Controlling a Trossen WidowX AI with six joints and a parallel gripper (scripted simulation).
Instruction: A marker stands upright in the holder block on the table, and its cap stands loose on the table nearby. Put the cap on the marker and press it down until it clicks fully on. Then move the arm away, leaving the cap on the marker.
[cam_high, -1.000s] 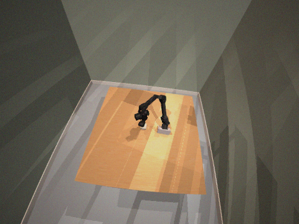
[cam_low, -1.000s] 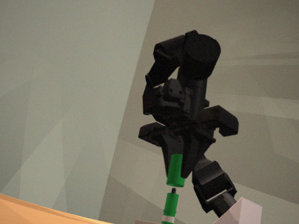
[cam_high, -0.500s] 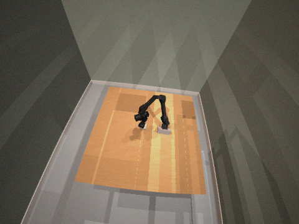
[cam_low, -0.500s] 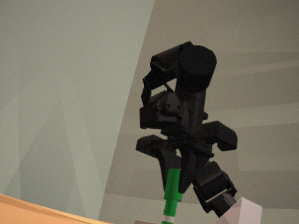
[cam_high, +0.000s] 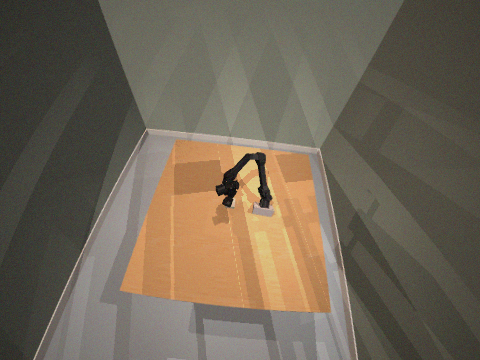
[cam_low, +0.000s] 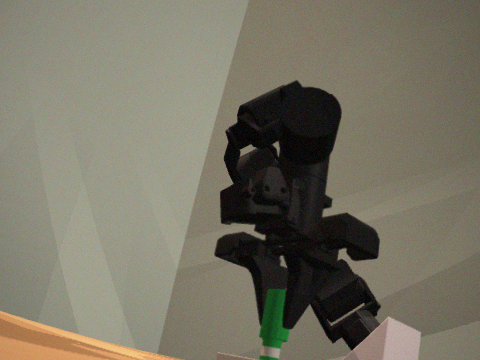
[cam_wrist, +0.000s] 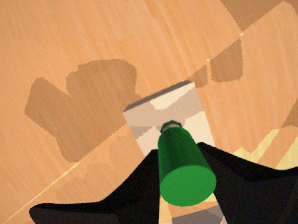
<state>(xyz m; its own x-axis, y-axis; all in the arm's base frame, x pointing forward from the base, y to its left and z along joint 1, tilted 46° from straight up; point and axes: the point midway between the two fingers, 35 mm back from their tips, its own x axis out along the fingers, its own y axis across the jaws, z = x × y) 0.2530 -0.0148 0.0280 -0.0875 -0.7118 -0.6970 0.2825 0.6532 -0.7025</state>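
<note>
My gripper (cam_low: 281, 314) (cam_wrist: 177, 151) (cam_high: 228, 196) is shut on the green cap (cam_low: 274, 310) (cam_wrist: 181, 165) and holds it upright. The cap sits directly over the green marker (cam_low: 273, 341), and its lower end meets the marker's top. I cannot tell how far down it is seated. The marker stands in the pale holder block (cam_wrist: 181, 104), whose top shows just beyond the cap in the wrist view. The marker's white band (cam_low: 270, 353) shows below the cap at the bottom edge of the exterior view.
The arm's pale base mount (cam_high: 263, 209) (cam_low: 392, 340) stands just right of the holder on the orange table top (cam_high: 200, 250). A grey floor with a low rim (cam_high: 90, 220) surrounds the table.
</note>
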